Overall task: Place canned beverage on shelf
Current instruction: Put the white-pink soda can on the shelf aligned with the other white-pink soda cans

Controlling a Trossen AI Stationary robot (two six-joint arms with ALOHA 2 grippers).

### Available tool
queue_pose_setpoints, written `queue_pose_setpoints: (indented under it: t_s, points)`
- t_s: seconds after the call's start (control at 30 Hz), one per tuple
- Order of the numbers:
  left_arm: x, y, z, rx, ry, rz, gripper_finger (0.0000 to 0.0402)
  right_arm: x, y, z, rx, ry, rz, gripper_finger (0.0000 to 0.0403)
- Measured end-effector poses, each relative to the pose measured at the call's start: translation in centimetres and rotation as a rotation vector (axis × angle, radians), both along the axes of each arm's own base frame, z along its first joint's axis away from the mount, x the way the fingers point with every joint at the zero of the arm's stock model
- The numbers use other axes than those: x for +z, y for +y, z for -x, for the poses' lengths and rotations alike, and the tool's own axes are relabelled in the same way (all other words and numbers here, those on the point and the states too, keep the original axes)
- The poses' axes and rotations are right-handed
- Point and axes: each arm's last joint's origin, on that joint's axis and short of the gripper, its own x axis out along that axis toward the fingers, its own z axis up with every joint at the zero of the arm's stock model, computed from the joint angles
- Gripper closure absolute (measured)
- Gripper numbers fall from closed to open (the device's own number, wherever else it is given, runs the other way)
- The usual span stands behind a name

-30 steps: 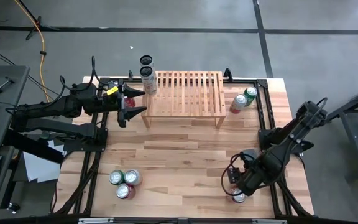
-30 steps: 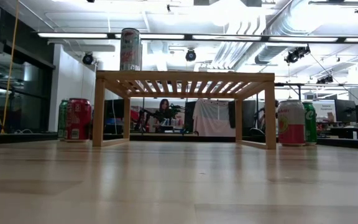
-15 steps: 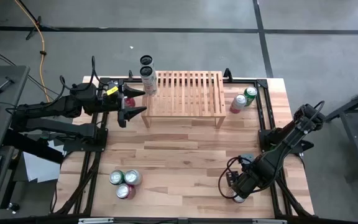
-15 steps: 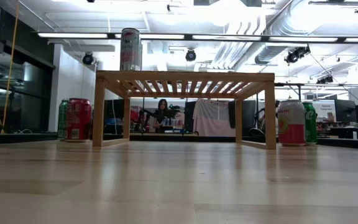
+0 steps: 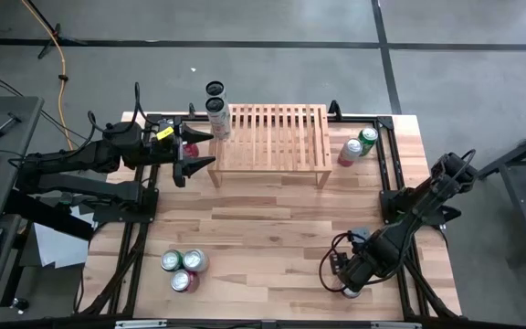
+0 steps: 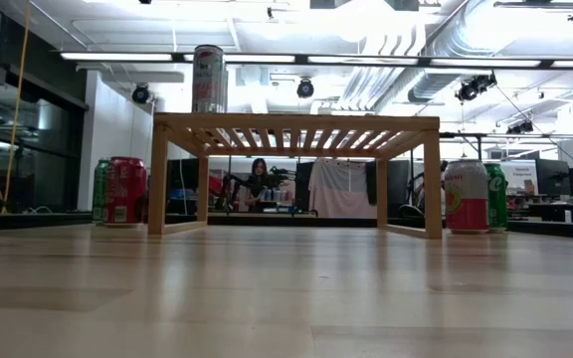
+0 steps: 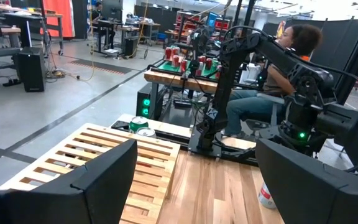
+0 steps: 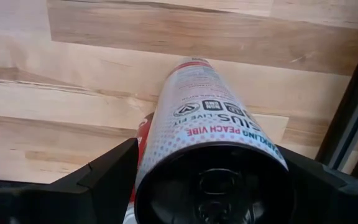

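Observation:
The light-wood slatted shelf (image 5: 270,137) stands at the table's far middle, on its short legs (image 6: 157,179). Two tall slim cans stand on the shelf's left end. My right gripper (image 5: 343,274) is open at the table's near right and points down. Its fingers stand on either side of a slim white-and-red can (image 8: 204,124) that stands upright on the wood; I cannot tell whether they touch it. My left gripper (image 5: 197,152) waits open and empty beside the shelf's left end.
A pink can (image 5: 350,151) and a green can (image 5: 368,137) stand right of the shelf. A red and a green can (image 6: 117,189) stand left of it, by my left gripper. Three cans (image 5: 183,270) stand at the near left. Bare wood lies in the table's middle. A person sits beyond the table (image 7: 291,68).
My right gripper has come down a little, ending over the slim can at the near right. The cans and the shelf have stayed where they were.

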Motion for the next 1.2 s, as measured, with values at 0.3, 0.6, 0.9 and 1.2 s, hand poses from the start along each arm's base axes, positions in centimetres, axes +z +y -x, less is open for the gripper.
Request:
queue_pose_setpoints:
  t_s: [0.3,0.6,0.9,1.2]
  points:
    - [0.0,0.0,0.0,0.0,0.0,0.0,0.0085,0.0,0.0,0.0,0.0,-0.002,-0.002,0.0124]
    - [0.0,0.0,0.0,0.0,-0.001,0.0,0.0085,0.0,0.0,0.0,0.001,-0.003,-0.003,0.0161]
    - [0.0,0.0,0.0,0.0,0.004,-0.026,0.0085,3.3,-0.4,0.3,0.113,-0.014,0.051,0.0161]
    - [0.0,0.0,0.0,-0.001,0.002,-0.026,0.0085,11.8,-3.2,-0.7,0.247,-0.271,0.244,0.0161]
